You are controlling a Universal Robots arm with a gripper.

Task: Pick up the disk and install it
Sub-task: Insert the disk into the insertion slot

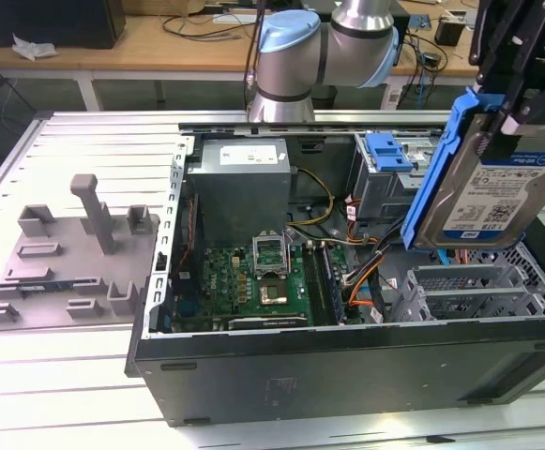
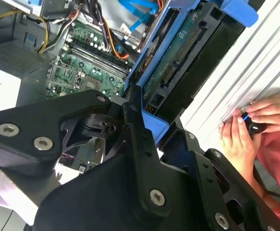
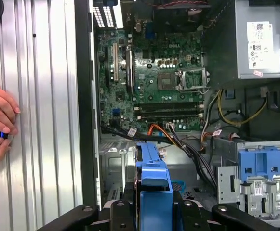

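Here, the gripper [image 1: 505,117], fingers clamped on the disk [image 1: 497,192], holds it tilted above the open computer case [image 1: 347,370], near its drive cage [image 1: 373,190].

disk [image 1: 502,192] silver metal w/ paper label | carrier [image 1: 438,178] glossy blue plastic | table [image 1: 84,131] ribbed bare metal | pc case [image 1: 347,366] matt dk metal
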